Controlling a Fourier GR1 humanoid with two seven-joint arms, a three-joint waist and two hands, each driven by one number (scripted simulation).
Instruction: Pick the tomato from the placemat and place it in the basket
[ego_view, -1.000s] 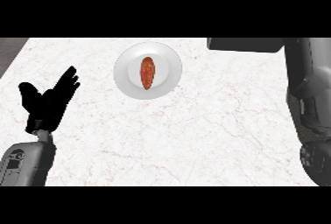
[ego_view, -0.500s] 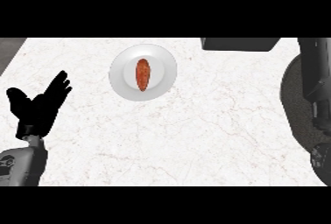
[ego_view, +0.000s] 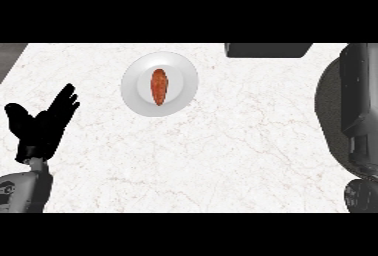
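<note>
Left hand (ego_view: 43, 124) was open, resting at the counter's (ego_view: 221, 165) left edge. Reddish elongated sweet potato lay on white plate (ego_view: 184, 80), untouched. No approach, fingers pointing up; right hand unseen.

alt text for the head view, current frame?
A reddish, elongated food item lies lengthwise on a white plate near the far side of a white marbled counter. The robot's left hand is open at the left edge, fingers up, away from the plate. A grey arm runs along the right edge; its hand is out of view.
</note>
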